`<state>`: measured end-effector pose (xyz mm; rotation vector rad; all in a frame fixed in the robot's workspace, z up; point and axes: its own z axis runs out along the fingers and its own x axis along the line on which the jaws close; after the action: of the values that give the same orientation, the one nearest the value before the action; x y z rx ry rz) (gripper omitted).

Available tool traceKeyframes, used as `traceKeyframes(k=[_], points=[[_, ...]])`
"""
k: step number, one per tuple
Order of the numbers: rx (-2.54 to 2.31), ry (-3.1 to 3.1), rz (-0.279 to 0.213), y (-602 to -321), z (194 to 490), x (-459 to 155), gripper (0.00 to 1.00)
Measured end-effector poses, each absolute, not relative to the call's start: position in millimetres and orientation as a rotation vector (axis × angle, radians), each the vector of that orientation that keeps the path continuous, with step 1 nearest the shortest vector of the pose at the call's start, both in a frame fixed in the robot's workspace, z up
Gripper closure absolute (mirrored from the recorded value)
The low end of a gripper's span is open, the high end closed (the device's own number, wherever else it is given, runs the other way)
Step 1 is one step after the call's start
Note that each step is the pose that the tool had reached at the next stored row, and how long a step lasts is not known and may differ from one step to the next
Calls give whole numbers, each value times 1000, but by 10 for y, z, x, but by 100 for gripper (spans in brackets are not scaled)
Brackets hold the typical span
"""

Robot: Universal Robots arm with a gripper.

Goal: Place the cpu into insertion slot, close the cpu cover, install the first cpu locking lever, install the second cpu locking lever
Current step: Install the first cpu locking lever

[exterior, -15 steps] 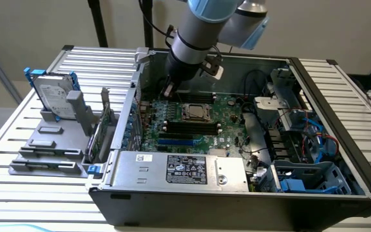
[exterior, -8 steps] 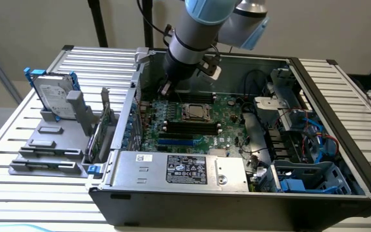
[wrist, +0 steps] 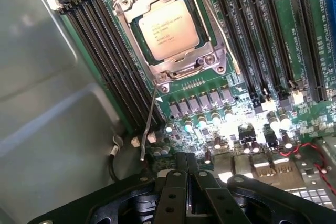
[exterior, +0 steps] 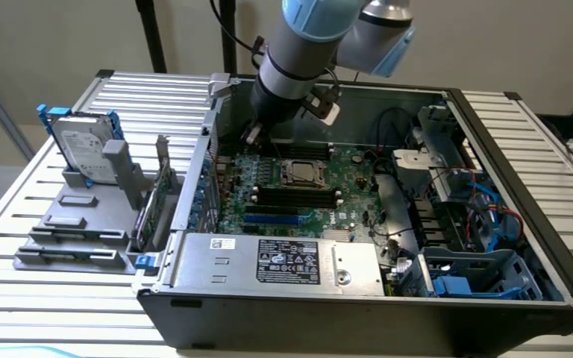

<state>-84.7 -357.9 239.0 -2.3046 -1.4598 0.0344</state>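
An open computer case (exterior: 366, 321) lies on a slatted metal surface (exterior: 57, 298), its power supply (exterior: 277, 261), with a black-and-white label, nearest the exterior camera. On the exterior view's left, outside the case, grey plastic brackets (exterior: 72, 239) sit on the surface, with a hard drive (exterior: 80, 145) upright in a blue-edged carrier behind them. On the exterior view's right, inside the case, a drive cage (exterior: 476, 272) holds blue parts. Beyond the power supply lies the green motherboard (exterior: 357, 175), crossed by long black memory slots (exterior: 297, 195). Past those sits the insertion slot (exterior: 303, 173), and the wrist view shows the cpu (wrist: 169, 27) seated in it, silvery face up with printed lettering. It is framed by the cpu cover (wrist: 125, 17), which lies flat over the chip's edges. A thin wire locking lever (wrist: 149, 121) juts free from one corner of the socket, slanting past the ends of the memory slots toward the hand (exterior: 254, 136). A second lever (wrist: 220, 35) runs along the opposite side of the cover; whether it is hooked down cannot be told. The hand hangs to the left of the socket and somewhat behind it in the exterior view, near the case's far wall, clenched with its two black fingers (wrist: 176, 187) pressed together and nothing between them. Above it the grey and pale blue robot arm (exterior: 301, 52) extends out of frame before a beige wall (exterior: 48, 37).
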Motion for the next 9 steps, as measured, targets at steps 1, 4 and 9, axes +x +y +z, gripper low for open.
traceKeyframes(k=[1, 4, 9], points=[[-2311, -1447, 31, -3579, 2391, -848, 89], [-2325, -1412, 25, -3579, 2390, -851, 89], [-2339, -1365, 11, -3579, 2389, -855, 89]])
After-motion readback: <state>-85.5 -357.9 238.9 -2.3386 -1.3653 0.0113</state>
